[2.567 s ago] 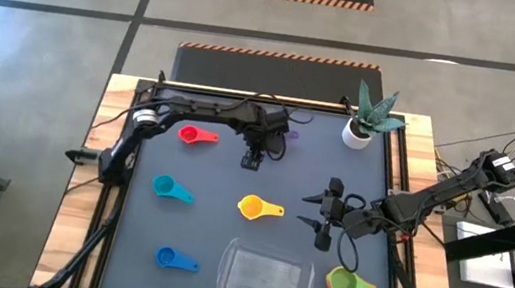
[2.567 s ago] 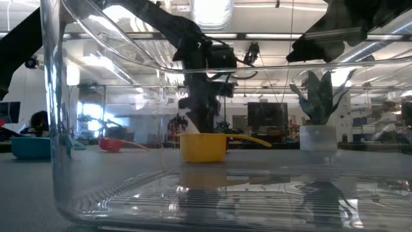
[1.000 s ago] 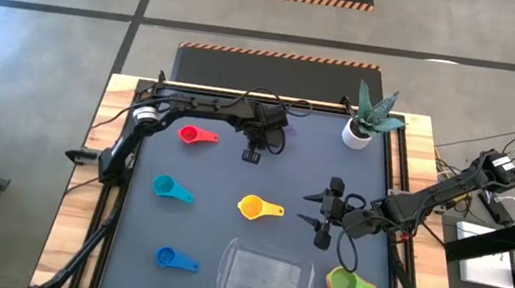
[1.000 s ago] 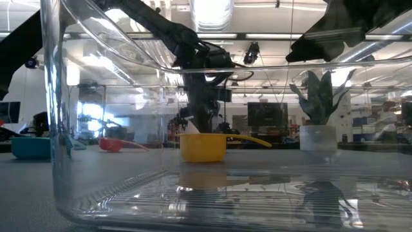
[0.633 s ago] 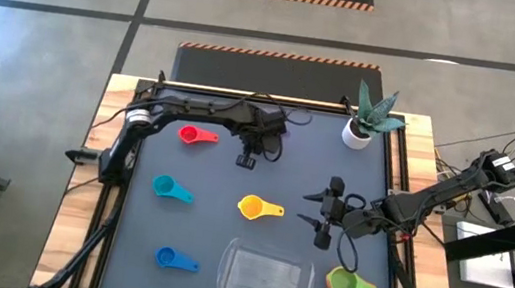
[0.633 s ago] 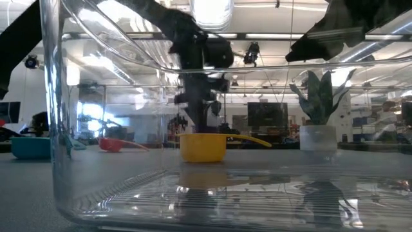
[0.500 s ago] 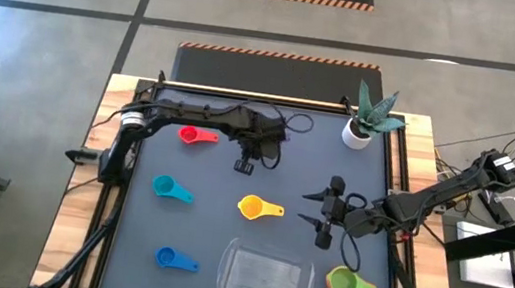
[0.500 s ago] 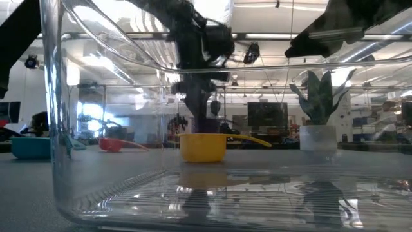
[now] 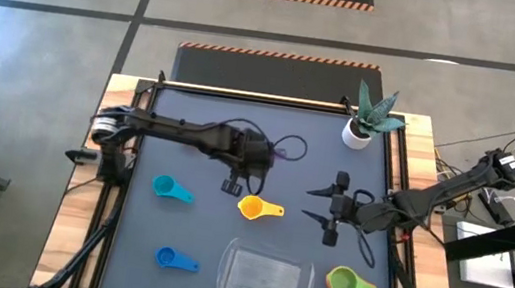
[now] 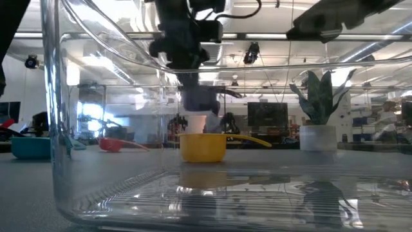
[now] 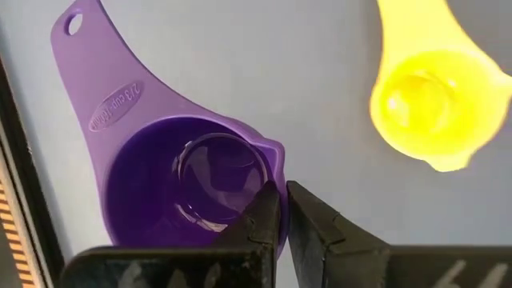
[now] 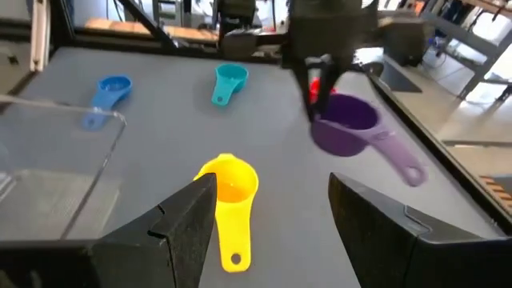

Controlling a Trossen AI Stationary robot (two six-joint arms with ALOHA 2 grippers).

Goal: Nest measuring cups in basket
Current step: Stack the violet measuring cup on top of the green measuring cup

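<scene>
Your left claw (image 9: 232, 183) is pinched tight on the rim of the purple measuring cup (image 11: 172, 180), one finger inside the bowl and one outside, and the cup hangs clear of the dark surface (image 9: 196, 221), just above and beside the yellow cup (image 9: 254, 207). In the right wrist view you see the purple cup (image 12: 346, 124) carried bowl-up, its long axis running from the pinched rim out through the flat handle, which slopes down and away from the claw toward the surface's right edge. The yellow cup lies flat near the middle of the surface, its handle pointing toward your right arm. The teal cup (image 9: 165, 188) sits to the left of it with its handle also pointing right, and the blue cup (image 9: 167, 257) lies near the front left, handle again to the right. The green cup (image 9: 347, 281) rests at the front right, just beside the clear basket (image 9: 264, 278), which sits at the front centre. A red cup (image 10: 111, 144) shows only in the low and right wrist views, toward the back left. Your right claw (image 9: 334, 208) waits right of the yellow cup with its fingers spread apart and nothing between them. A small white plant pot (image 9: 357, 132) stands at the back right corner.
</scene>
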